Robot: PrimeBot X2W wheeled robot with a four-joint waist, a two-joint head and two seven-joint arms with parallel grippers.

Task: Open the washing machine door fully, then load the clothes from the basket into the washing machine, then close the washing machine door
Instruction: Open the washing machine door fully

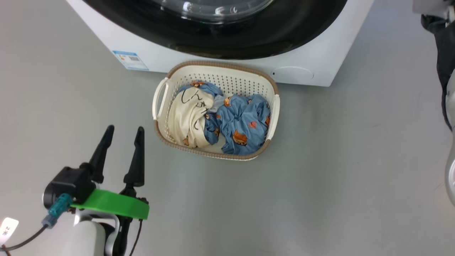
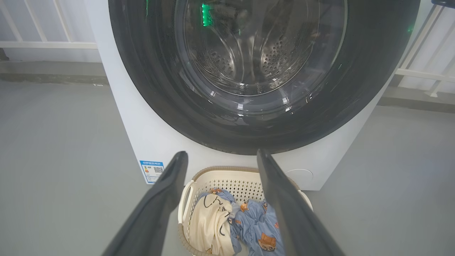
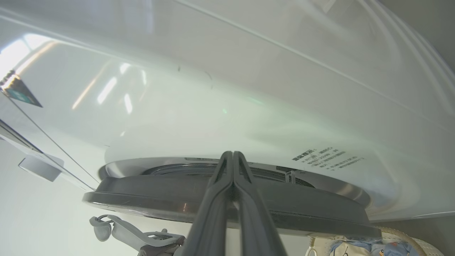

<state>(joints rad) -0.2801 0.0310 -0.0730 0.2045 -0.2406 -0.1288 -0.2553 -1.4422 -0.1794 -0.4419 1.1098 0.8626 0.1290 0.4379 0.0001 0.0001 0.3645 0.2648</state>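
Note:
The white washing machine (image 1: 316, 53) stands at the top of the head view. Its door (image 1: 284, 32), a glossy black rim around a glass bowl, stands ajar from the front in the right wrist view. The basket (image 1: 220, 65) sits on the floor right in front, holding the clothes: a blue bear-print garment (image 1: 241, 124) and a cream one (image 1: 188, 117). My left gripper (image 1: 125, 128) is open, low and left of the basket, with nothing in it. My right gripper (image 3: 233, 153) is shut and empty, its tips at the door's rim (image 3: 142, 192), near the white front (image 3: 213, 106).
Grey floor lies all around the basket. A blue label (image 1: 130, 60) and a round cover (image 1: 293, 74) mark the machine's lower front. A white railing (image 2: 35, 44) runs behind. My right arm's pale forearm (image 1: 450, 170) is at the right edge. A grey chair part (image 3: 135, 234) shows low.

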